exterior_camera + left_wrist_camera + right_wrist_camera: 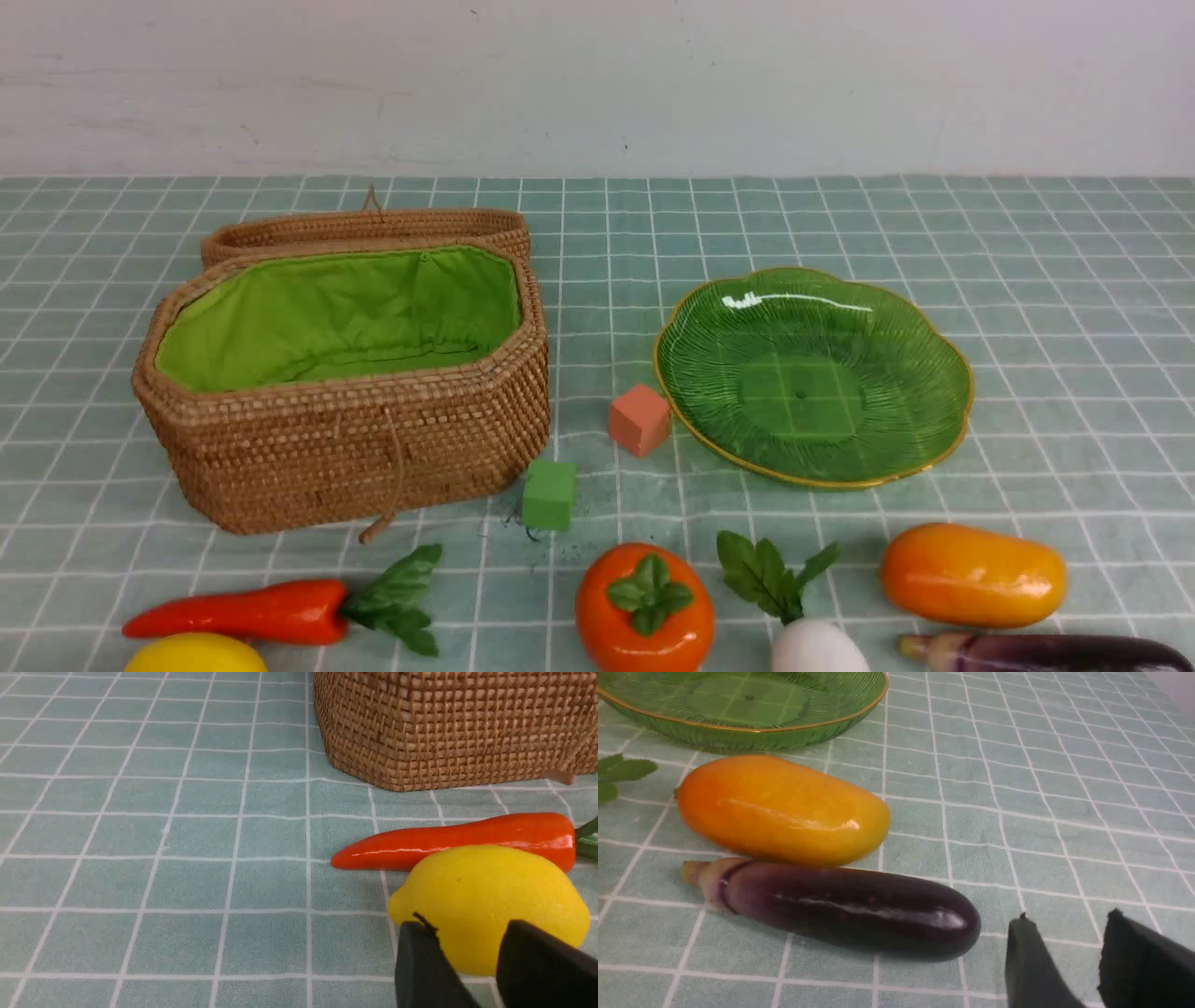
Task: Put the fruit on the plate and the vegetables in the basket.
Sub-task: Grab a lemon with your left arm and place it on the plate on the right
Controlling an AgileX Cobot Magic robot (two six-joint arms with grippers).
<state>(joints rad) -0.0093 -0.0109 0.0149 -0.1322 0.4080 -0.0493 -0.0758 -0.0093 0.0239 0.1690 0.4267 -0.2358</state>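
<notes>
Along the near edge lie a yellow lemon (194, 653), a red-orange pepper (238, 611), a persimmon (644, 607), a white radish (817, 647), a mango (971, 574) and a purple eggplant (1046, 653). The wicker basket (345, 439) stands open and empty at the left. The green plate (812, 373) is empty at the right. My left gripper (467, 926) is open just short of the lemon (486, 905), beside the pepper (458, 840). My right gripper (1069, 917) is open over bare cloth, next to the eggplant (845, 910) and mango (784, 809). Neither arm shows in the front view.
A salmon-pink cube (639, 420) sits by the plate's left rim and a green cube (549, 495) by the basket's front right corner. The basket lid (364, 224) lies back behind it. A checked teal cloth (1074, 308) covers the table.
</notes>
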